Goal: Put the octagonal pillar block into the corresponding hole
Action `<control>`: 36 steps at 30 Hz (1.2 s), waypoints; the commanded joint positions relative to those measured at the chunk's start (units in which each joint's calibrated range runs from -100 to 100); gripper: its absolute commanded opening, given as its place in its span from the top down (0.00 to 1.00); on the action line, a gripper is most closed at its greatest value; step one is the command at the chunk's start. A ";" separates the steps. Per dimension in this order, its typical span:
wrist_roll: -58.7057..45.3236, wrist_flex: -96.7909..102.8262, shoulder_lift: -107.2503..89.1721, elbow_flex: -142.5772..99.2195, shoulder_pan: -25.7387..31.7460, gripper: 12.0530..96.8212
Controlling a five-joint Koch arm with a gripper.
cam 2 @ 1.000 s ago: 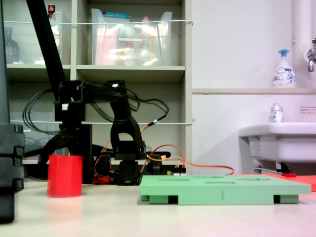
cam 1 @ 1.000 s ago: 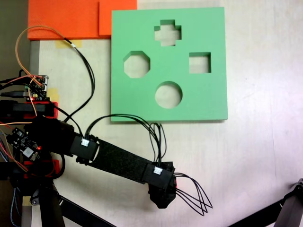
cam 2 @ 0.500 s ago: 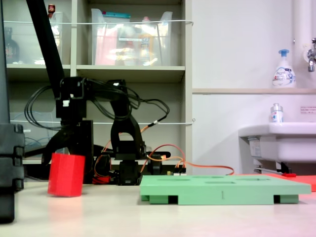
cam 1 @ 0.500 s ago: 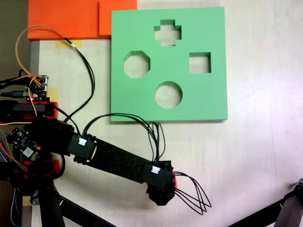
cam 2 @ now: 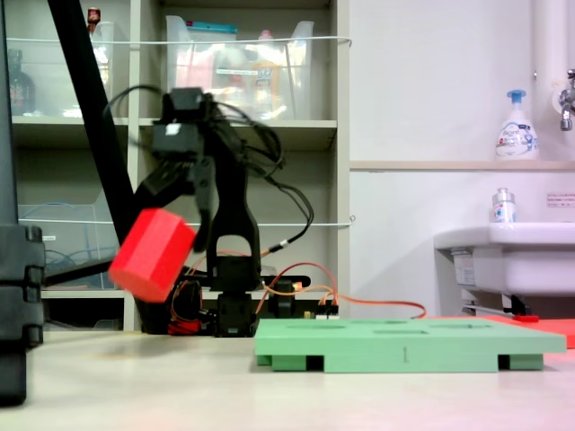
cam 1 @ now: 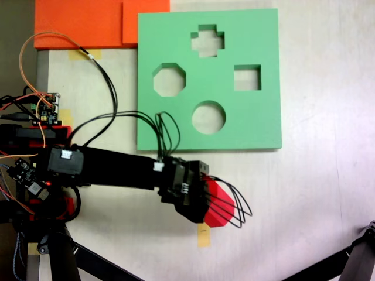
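The octagonal pillar block (cam 2: pixel 151 255), bright red, hangs tilted in the air well above the table, and my gripper (cam 2: pixel 172 226) is shut on it from above. Seen from above, the block (cam 1: pixel 219 206) sticks out to the right of the gripper (cam 1: pixel 205 200), just below the green board's (cam 1: pixel 258 126) lower edge. The corresponding hole (cam 1: pixel 169 80), eight-sided, is in the left part of the board, up and to the left of the block. In the side view the board (cam 2: pixel 409 345) lies flat to the right of the held block.
The board also has a cross cutout (cam 1: pixel 207 41), a square cutout (cam 1: pixel 247 78) and a round cutout (cam 1: pixel 208 117). Orange foam sheets (cam 1: pixel 88 23) lie at the top left. The arm's base and wiring (cam 1: pixel 35 170) sit at the left. A yellow tape mark (cam 1: pixel 203 235) is below the block.
The block has gone from standing on the table to being lifted and tilted in the gripper. The arm has swung up toward the board's lower edge.
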 commanded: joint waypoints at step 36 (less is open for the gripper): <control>33.70 1.91 4.94 -0.54 31.84 0.69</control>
